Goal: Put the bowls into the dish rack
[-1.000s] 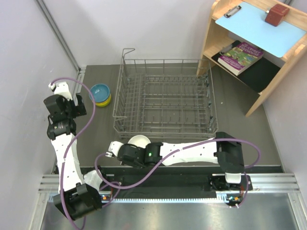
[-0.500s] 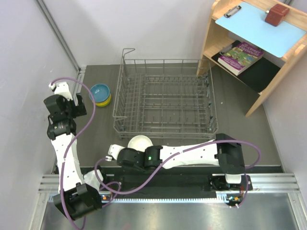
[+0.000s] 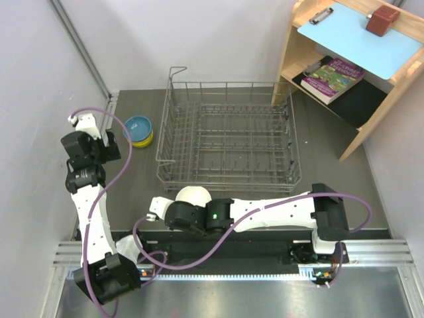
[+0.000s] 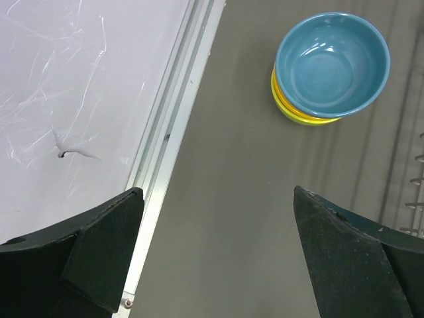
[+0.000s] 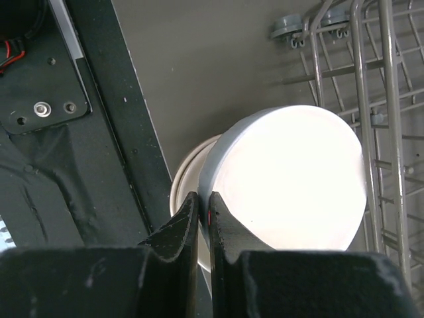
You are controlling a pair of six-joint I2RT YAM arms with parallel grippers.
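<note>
**Near side of rack: right pincer on white bowl, left pincer idle**

Right arm reaches left along the table's (image 3: 132, 179) near edge. Right gripper (image 5: 203, 202) is clamped on the rim of the white bowl (image 5: 291, 179). That bowl is tilted, open side facing the wrist camera, just near of the rack's (image 3: 228, 84) near-left corner. A pale rim shows beneath it; can't tell what that is. Rack wires (image 5: 377, 99) sit just right of the bowl in the wrist view.

Left gripper (image 4: 218, 252) is wide open and grips nothing, above bare table left of the rack. Blue bowl (image 4: 331, 63) tops a stack beyond it, near the rack's far-left corner, upright. Yellow-green bowl (image 4: 301, 118) is at the bottom of the stack.
</note>
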